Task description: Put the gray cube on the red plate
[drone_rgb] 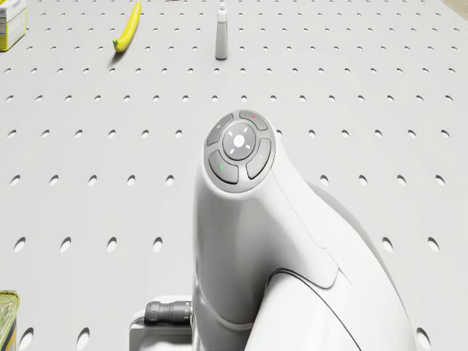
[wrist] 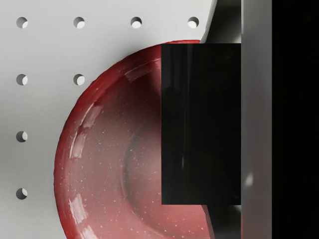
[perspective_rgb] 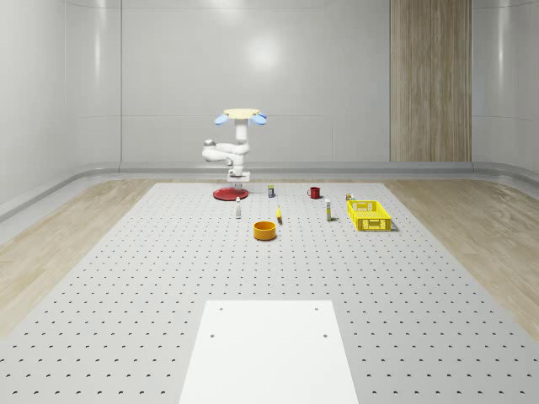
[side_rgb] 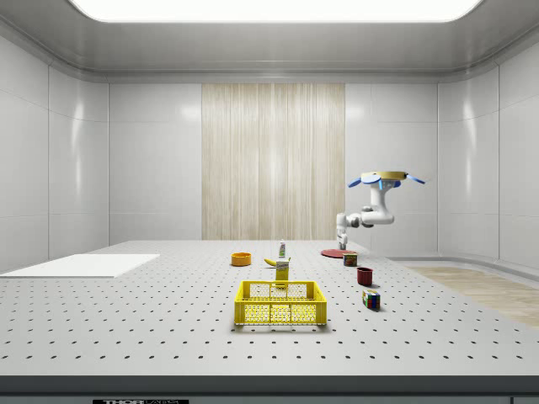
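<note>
Hovering drone (perspective_rgb: 241, 114), tool (perspective_rgb: 238, 180) above red plate (wrist: 99, 164)

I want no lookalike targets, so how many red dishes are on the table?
2. The red plate lies under the hovering drone, at the table's far end; the red mug stands apart to the whole-scene view's right of it. None seems hidden.
</note>
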Robot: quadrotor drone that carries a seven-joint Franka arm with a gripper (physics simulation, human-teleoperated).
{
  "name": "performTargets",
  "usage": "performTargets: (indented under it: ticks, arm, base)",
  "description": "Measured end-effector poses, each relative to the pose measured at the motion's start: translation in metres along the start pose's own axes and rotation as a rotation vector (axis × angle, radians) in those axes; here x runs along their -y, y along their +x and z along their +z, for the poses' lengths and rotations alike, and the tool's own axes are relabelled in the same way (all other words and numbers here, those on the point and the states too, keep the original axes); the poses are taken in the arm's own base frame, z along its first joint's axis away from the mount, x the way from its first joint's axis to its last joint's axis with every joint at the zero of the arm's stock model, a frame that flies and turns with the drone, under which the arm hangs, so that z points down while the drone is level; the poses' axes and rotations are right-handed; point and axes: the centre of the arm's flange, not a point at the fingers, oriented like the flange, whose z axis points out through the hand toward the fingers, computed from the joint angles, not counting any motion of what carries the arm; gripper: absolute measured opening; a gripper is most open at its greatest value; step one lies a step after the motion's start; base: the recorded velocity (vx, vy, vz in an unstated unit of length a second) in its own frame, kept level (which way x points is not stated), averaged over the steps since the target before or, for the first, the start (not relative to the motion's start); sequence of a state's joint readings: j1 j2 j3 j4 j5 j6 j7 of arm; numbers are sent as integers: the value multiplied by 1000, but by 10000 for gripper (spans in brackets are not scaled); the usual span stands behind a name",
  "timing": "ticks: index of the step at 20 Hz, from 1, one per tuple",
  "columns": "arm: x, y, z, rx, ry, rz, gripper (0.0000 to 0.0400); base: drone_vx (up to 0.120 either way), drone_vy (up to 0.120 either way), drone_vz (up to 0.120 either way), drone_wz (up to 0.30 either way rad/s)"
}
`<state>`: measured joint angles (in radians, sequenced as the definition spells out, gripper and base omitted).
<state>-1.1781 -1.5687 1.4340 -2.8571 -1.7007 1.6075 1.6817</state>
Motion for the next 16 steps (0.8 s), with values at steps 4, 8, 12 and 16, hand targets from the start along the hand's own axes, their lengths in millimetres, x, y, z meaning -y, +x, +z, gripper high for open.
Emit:
performTargets:
  ticks: [4, 8, 12, 16]
  arm:
    - [0, 0, 0, 0, 0, 0, 250]
    - [0, 0, 6, 0, 0, 0, 250]
    - [0, 0, 19, 0, 0, 0, 250]
    - [0, 0, 32, 0, 0, 0, 250]
  base:
    - [0, -120, 0, 0]
    - [0, -10, 0, 0]
    - [0, 0, 0, 0]
    - [0, 0, 0, 0]
